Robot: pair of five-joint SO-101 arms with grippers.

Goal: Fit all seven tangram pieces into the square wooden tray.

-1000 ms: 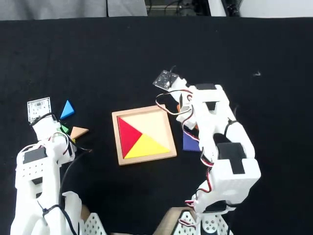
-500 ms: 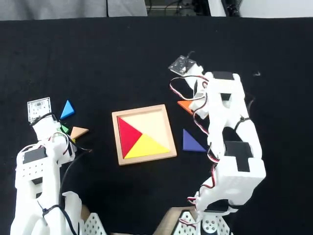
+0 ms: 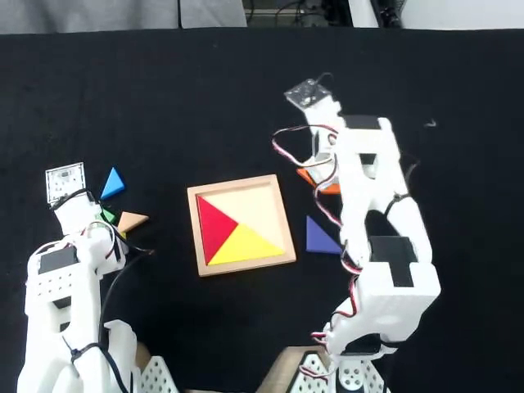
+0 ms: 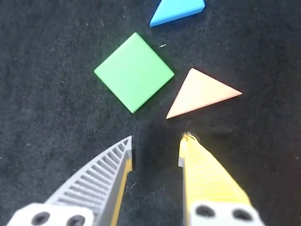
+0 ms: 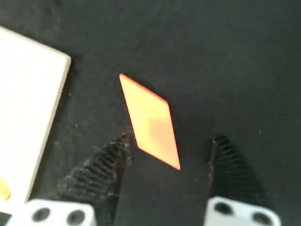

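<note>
The square wooden tray lies mid-table with a red triangle and a yellow triangle in it. An orange parallelogram lies flat on the cloth just right of the tray, and my right gripper hovers open over it, one finger on each side. A dark blue triangle lies nearer the front, beside the tray. At the left, my left gripper is open above bare cloth, just short of a green square and a tan triangle. A light blue triangle lies beyond them.
The black cloth covers the whole table, with wide free room at the back and far right. The tray's pale corner sits close to the right gripper's fingers. The arm bases stand at the front edge.
The right arm has swung back and to the right, uncovering the dark blue triangle, and now stands over the orange parallelogram. The left arm has kept still.
</note>
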